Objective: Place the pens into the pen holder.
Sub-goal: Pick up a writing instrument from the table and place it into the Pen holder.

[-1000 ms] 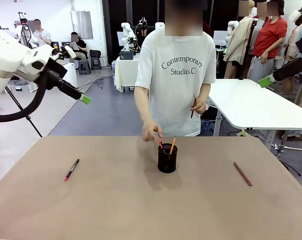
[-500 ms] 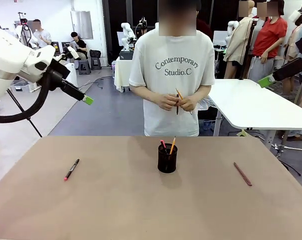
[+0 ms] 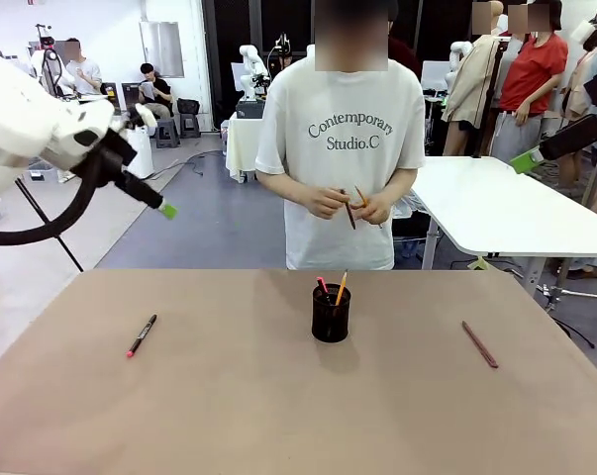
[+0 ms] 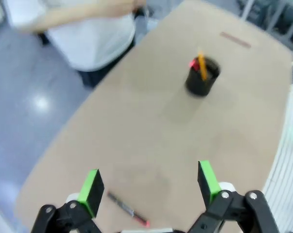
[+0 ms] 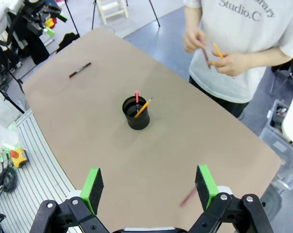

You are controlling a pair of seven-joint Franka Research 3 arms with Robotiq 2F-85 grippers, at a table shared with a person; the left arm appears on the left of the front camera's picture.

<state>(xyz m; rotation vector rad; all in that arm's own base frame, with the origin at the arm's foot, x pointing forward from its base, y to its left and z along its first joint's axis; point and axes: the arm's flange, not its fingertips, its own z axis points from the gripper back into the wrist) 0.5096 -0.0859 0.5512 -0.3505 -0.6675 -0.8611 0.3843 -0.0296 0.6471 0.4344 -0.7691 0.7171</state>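
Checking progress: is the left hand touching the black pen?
Apart. Front view shows the left hand hanging high above the black pen lying on the table.

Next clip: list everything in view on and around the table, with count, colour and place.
table: one, tan, between robot and person
pen holder: one, black, mid-table
standing pen: one, pinkish-red tip, in holder
standing pencil: one, orange, in holder
black pen: one, red end, lying left
reddish-brown pen: one, lying right
held pencil: one, orange, in person's hands
held pen: one, dark, same hands
person's hands: two, together beyond far edge
left gripper: black, green pads, open, raised
right gripper: same, open, raised
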